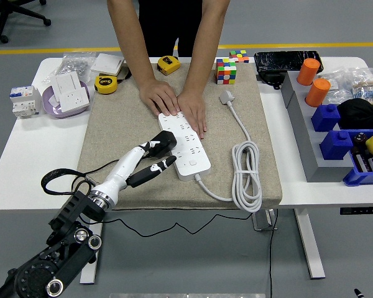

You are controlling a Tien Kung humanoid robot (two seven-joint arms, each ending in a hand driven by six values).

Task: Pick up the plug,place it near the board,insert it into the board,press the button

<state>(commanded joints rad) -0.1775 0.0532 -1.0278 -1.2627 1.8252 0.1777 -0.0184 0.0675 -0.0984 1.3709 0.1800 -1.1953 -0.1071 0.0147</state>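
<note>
Left hand (pixel 150 162): fingers spread around black plug (pixel 162 142), grasp uncertain.
Plug: on beige mat (pixel 112 133), touching white board (pixel 185 144) left edge.
Person's hands (pixel 174 102): pressing board's far end.

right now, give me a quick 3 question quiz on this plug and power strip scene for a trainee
1. True or false: the left hand is at the black plug, which lies on the mat just left of the white power strip.
2. What pins the power strip's far end down? A) a tape measure B) the person's hands C) the cube
3. Fill in: the strip's coiled white cable lies to its ____.

Key: 1 true; 2 B; 3 right
</note>
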